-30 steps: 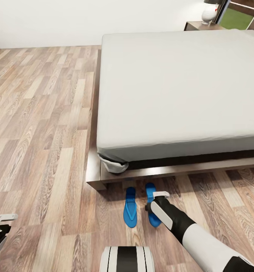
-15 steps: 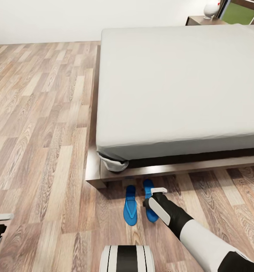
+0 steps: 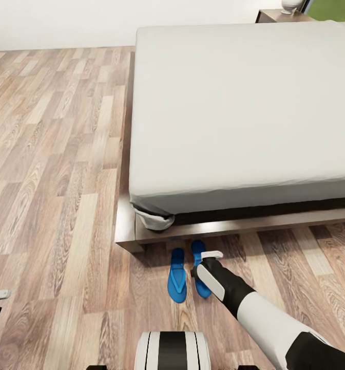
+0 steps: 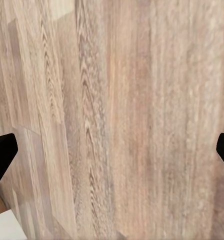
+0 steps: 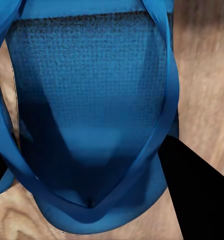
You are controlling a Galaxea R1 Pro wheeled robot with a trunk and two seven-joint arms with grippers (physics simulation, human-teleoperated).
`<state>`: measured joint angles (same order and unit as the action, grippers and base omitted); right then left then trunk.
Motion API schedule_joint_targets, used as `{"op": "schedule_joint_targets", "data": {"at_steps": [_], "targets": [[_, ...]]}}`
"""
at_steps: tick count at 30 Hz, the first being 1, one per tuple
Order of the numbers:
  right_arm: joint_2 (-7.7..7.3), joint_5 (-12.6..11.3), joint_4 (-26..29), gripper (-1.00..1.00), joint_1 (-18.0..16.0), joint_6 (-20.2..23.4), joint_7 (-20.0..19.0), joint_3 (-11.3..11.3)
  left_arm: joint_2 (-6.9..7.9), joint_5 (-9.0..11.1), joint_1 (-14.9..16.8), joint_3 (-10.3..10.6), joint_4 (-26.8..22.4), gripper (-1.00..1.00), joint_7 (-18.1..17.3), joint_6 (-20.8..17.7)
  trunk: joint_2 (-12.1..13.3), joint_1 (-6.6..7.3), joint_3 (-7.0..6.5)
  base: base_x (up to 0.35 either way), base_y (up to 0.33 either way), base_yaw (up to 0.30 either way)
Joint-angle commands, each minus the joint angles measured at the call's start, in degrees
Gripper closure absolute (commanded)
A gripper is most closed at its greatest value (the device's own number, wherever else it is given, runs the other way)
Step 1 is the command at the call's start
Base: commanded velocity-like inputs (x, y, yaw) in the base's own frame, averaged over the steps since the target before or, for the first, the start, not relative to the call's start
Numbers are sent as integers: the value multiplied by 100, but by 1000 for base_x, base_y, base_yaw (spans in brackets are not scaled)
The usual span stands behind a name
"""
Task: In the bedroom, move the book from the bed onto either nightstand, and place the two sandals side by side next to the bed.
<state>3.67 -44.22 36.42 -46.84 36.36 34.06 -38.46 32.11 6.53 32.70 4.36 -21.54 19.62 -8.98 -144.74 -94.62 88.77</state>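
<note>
Your right tool [image 3: 200, 263] sits low over the right-hand sandal [image 3: 200, 271], its dark fingers [image 5: 192, 190] clamped on the blue sandal from either side. Both sandals lie side by side on the floor [image 3: 54, 205], just beside the foot of the bed [image 3: 234, 103], the other sandal [image 3: 176, 281] lying free. Your left tool [image 4: 112, 150] hangs over bare planks with its fingertips wide apart.

Just beyond the right gripper [image 3: 199, 267], the bed [image 3: 193, 234] frame blocks forward travel. The other sandal [image 3: 177, 281] lies close to its left. Open floor [image 3: 54, 216] spreads behind and to its right.
</note>
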Motion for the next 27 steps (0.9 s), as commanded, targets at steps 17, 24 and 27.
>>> {"op": "schedule_joint_targets", "data": {"at_steps": [17, 24, 27], "targets": [[11, 34, -3, 100, -96, 2, 49, -30, 156, 58, 0, 47, -21, -100, 41, -30, -13, -19, 182, 0, 0, 0], [11, 31, -3, 100, -111, 2, 48, -30, 522, 74, 7, 36, -30, -100, 394, -25, -13, -19, 182, 0, 0, 0], [11, 33, -3, 100, -122, 4, 48, -30, 634, 81, 8, 37, -29, -100, 682, -25, -13, -19, 182, 0, 0, 0]]}}
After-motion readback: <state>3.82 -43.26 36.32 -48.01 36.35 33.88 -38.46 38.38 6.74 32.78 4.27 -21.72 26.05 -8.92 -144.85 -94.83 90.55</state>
